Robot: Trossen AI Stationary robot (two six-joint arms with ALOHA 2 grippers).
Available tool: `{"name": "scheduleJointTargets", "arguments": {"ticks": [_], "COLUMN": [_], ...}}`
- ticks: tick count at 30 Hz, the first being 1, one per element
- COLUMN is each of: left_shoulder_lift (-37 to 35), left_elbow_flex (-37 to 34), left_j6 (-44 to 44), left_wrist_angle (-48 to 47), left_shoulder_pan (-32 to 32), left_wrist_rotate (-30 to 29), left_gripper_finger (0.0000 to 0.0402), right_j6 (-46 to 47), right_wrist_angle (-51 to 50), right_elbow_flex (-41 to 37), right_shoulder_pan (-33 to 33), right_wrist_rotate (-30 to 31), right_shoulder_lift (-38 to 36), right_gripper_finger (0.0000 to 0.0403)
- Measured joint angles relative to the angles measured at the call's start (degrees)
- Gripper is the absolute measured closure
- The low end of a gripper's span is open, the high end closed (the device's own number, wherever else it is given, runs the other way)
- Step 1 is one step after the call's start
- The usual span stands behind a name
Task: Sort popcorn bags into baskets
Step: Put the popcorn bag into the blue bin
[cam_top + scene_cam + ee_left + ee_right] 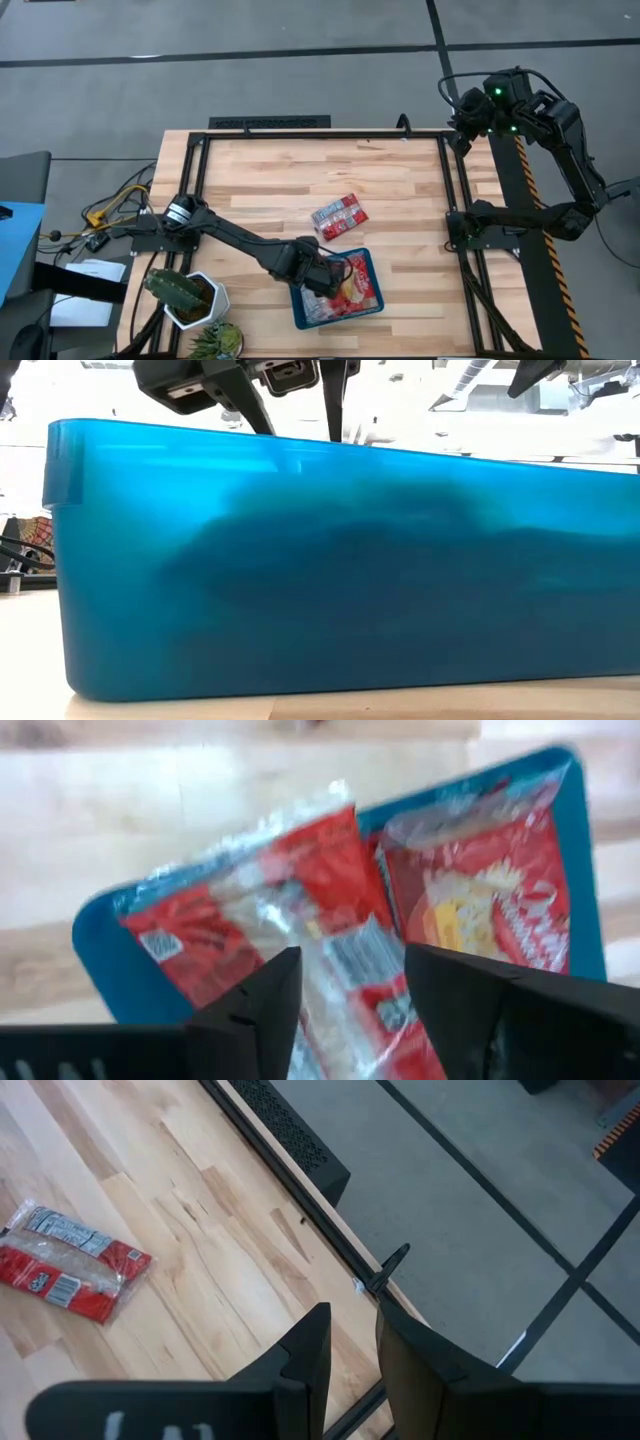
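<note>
From above, I see my left gripper (325, 278) reaching out over the teal-blue tray (368, 309), which sits near the front edge of the wooden table (400, 190). In the left wrist view its two dark fingers (255, 1010) stand apart with a clear gap between them, gripping nothing. Directly beneath them lies a narrow red popcorn bag with clear wrap and silver marks (300, 890), resting inside the tray. Beside it in the same tray lies a wider red bag with a yellow popcorn picture (480, 890). One more red packet (339, 216) lies alone on the bare table, just beyond the tray toward the middle.

My right gripper (352, 1350) waits well away, raised near the far right corner of the table, its fingers a little apart around empty air above the table edge.

In the low view, the tray wall (330, 570) fills nearly everything. A white pot with a cactus (190, 298) stands at the front left corner.
</note>
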Motion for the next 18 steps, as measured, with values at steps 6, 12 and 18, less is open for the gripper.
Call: {"name": "scheduleJointTargets", "arguments": {"ticks": [6,12,18], "left_shoulder_lift": [0.0,-0.09,0.12], "left_elbow_flex": [0.0,0.72,0.7], "left_j6": [0.75,8.22,19.94], "left_wrist_angle": [3.03,11.49,11.57], "left_shoulder_pan": [-0.02,0.57,4.79], "left_wrist_rotate": [1.38,-5.5,-12.75], "left_gripper_finger": [0.0222,0.0253,0.0315], "right_j6": [-0.32,-0.39,-0.44], "right_wrist_angle": [0.03,0.11,0.12], "right_elbow_flex": [0.0,0.0,0.0], "right_shoulder_pan": [0.0,-0.02,-0.02], "right_wrist_rotate": [-0.02,-0.04,-0.04], "right_shoulder_lift": [0.0,0.0,0.0], "right_gripper_finger": [0.0295,0.0295,0.0295]}}
